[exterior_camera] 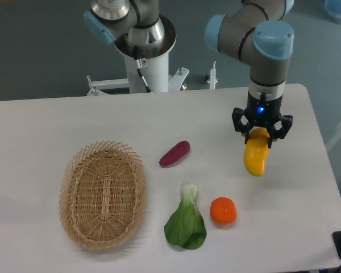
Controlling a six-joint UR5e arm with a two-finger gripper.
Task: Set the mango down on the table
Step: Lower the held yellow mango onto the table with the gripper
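Note:
The mango [256,157] is a yellow, slightly curved fruit with an orange tinge at its upper end. It hangs lengthwise over the right part of the white table [57,119], and its upper end sits between the black fingers of my gripper [261,134], which is shut on it. Its lower tip is clear of the tabletop.
A woven wicker basket [103,194] lies at the left front. A purple sweet potato [175,153] rests mid-table, a green leafy vegetable [186,219] and a round orange [223,210] lie in front of it. The table's right edge runs well to the right of the mango.

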